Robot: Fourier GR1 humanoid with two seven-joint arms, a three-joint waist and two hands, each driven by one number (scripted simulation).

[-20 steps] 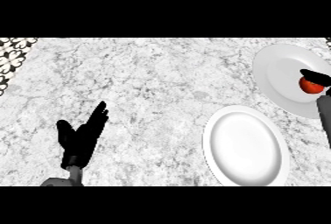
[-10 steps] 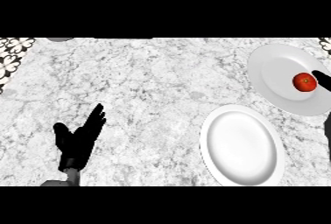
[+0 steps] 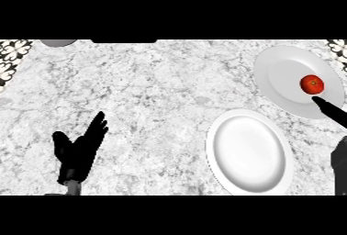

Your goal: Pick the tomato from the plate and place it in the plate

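Head view: the tomato (image 3: pixel 311 84), gripped a second ago, is now seen bare on the far plate (image 3: pixel 284 69). The right hand (image 3: pixel 330 110) has been drawn back, fingers straight, holding nothing. The near plate (image 3: pixel 249 151) is empty. The left hand (image 3: pixel 78 151) rests open.

Tomato (image 3: pixel 311 84): small, round, red, with a tiny dark spot at its top. It sits right of centre on the far plate (image 3: pixel 284 69), in the upper right of the frame.

Far plate: white, round, glossy, lying flat, with its right edge at the frame border.

Near plate (image 3: pixel 247 151): white, looks oval from this angle, lying flat in the lower right of the frame. It is just below-left of the far plate, rims close; can't tell if they touch.
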